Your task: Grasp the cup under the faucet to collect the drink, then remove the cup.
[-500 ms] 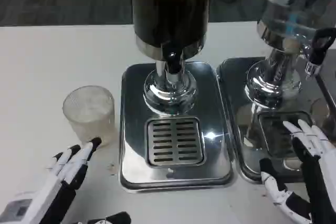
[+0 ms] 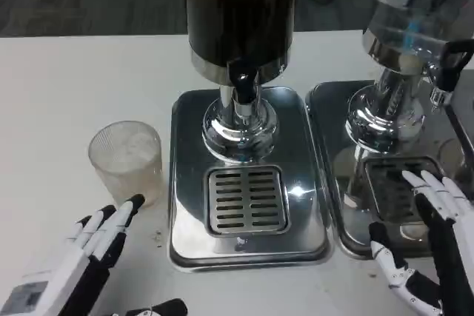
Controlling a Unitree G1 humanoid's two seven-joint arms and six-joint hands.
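Observation:
A clear ribbed plastic cup [image 2: 127,159] stands upright on the white table, left of the dispenser's steel tray [image 2: 189,131]. The dark drink dispenser [image 2: 241,16] rises over the tray, its black faucet [image 2: 242,86] above the slotted drain grate [image 2: 246,199]. Nothing stands on the grate. My left hand [image 2: 87,253] lies at the lower left with fingers spread, fingertips [image 2: 134,203] just below the cup and apart from it. At the lower right my right hand [image 2: 429,246] is also spread, holding nothing, over the front of the second tray.
A second dispenser [image 2: 415,27] with a clear tank and chrome base stands on its own steel tray [image 2: 329,153] at the right. Bare white table [image 2: 67,86] stretches to the left and behind the cup.
Both hands have stayed in place. The cup and dispensers have not moved.

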